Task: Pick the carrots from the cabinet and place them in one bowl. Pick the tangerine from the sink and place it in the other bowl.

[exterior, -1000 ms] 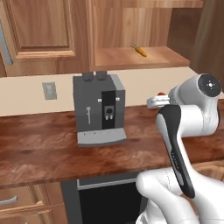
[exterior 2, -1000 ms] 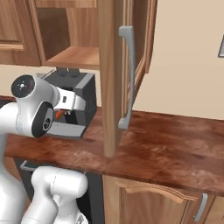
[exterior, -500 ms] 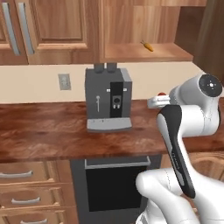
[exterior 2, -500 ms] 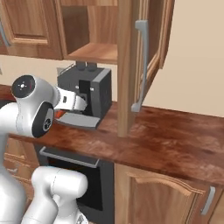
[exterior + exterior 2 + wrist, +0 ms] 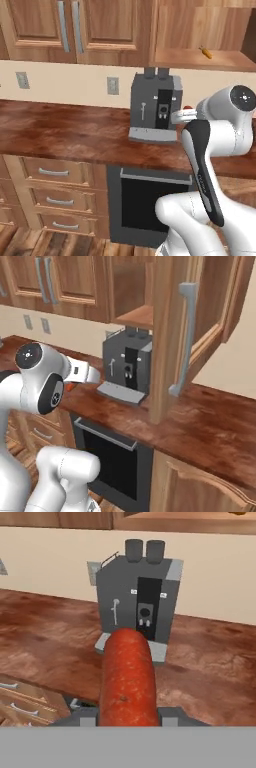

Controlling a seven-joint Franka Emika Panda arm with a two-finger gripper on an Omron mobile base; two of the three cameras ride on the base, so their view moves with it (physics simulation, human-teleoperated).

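Closest to me, in the hand view, my end effector [image 5: 128, 717] is closed down on the red speckled sausage [image 5: 127, 679], which sticks straight out ahead between the two fingers [image 5: 86, 718], tip pointing at the coffee machine [image 5: 137, 597]. From the left base view I see a small red bit of that sausage [image 5: 187, 107] poking past the wrist, held above the counter [image 5: 65, 132] and just in front of the machine's right side. The grey coffee machine [image 5: 155, 107] stands on the brown wood counter against the back wall, with two dark cylinders on top. Under the counter edge are drawers [image 5: 54, 186] and a dark oven front [image 5: 145, 202]. Further back and higher, the wall cabinet [image 5: 200, 35] has its shelf compartment exposed, and the carrot [image 5: 205, 52], orange with a green top, lies on that shelf toward its front edge, above and to the right of the machine. In the right base view the cabinet door [image 5: 187, 331] hangs swung out over the counter, its grey handle facing me. Wall outlets [image 5: 113, 85] sit on the cream backsplash left of the machine.
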